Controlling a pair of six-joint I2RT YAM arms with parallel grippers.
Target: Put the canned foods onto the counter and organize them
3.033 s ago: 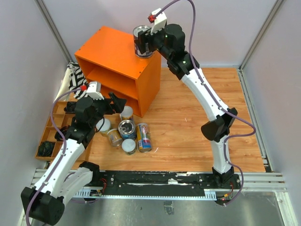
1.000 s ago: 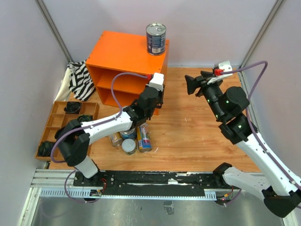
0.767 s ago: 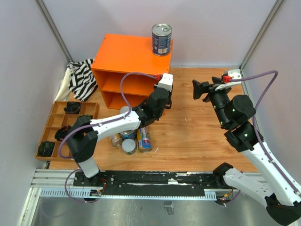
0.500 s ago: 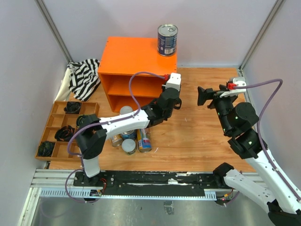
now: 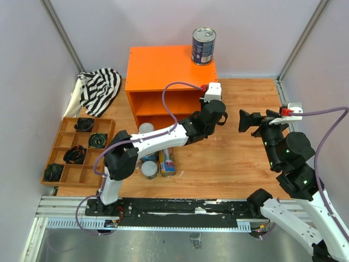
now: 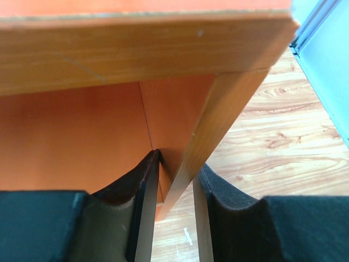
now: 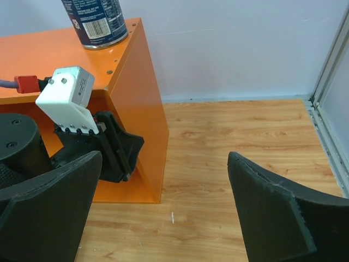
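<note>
Left gripper (image 6: 177, 164) is pinched narrow on the counter (image 5: 163, 63), one finger inside and one outside the near edge of its right side panel. That reads as a grip for steadying or shifting the box, not for lifting a can. Up on the flat top, one blue can (image 5: 203, 46) stands upright at the far right corner, close to both edges, so a jolt to the box could tip it off. Right gripper (image 5: 246, 121) hangs wide and empty over bare table (image 5: 234, 158), right of the counter and apart from it. The other cans (image 5: 166, 161) sit on the table just near of the counter's front, under the left arm. Room? Plenty on the top, left of the blue can, and the inner shelf looks free. The right arm has open table around it, but the outstretched left arm lies across a straight path to the pile.
</note>
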